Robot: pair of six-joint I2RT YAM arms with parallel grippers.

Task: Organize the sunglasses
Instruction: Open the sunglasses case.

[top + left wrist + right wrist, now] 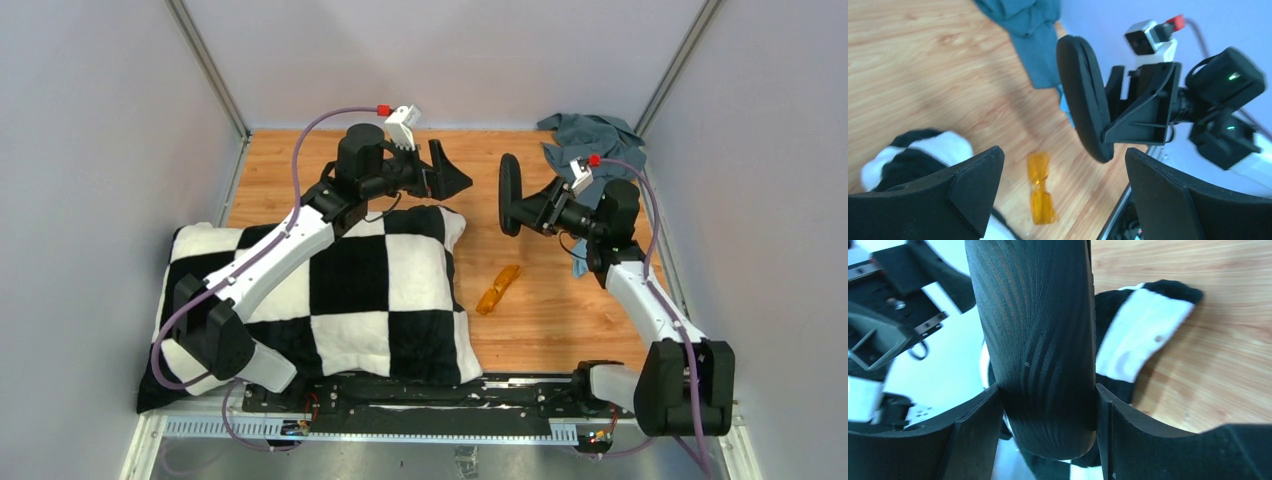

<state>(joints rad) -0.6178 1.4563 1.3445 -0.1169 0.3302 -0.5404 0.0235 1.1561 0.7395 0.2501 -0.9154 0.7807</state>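
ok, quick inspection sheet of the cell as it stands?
Surface: wooden table, no spills seen.
Job's things: sunglasses folded, flat on the wood just right of the pillow, untouched.
Clutter: black case held on end; checked pillow on the left; teal cloth bunched in the far right corner.
Hands: left hand open, empty, in the air; right hand shut on the case.
Cables: purple cable along each arm, no snag seen.
Surroundings: plain walls, metal posts.
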